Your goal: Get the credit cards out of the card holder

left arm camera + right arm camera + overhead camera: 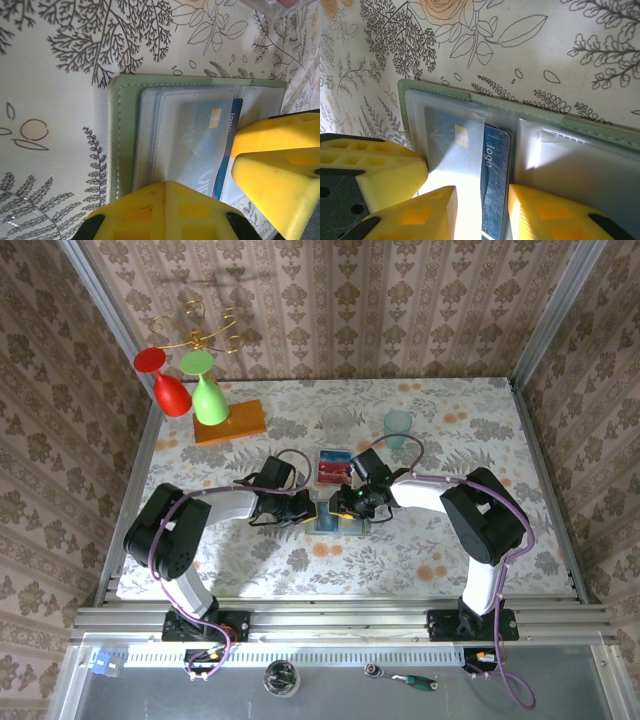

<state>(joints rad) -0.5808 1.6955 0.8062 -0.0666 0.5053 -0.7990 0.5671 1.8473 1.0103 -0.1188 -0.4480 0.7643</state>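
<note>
The pale green card holder (pixel 120 130) (pixel 580 125) (pixel 337 523) lies open on the floral cloth between both arms. A blue credit card (pixel 495 170) (pixel 200 145) marked "logo" sits in a clear slot, one long strip of it sticking out. My right gripper (pixel 482 192) (pixel 346 506) is open, a yellow fingertip on either side of that exposed strip. My left gripper (pixel 167 187) (pixel 308 508) is shut on the holder's slot panel. Red and blue credit cards (pixel 334 467) lie in a clear plastic box just beyond the holder.
A pale teal cup (pixel 398 426) and a clear glass (pixel 336 422) stand behind the cards. At the back left an orange wooden block (pixel 230 422) carries a red goblet (pixel 168 388) and a green goblet (pixel 208 395). Patterned walls close in three sides.
</note>
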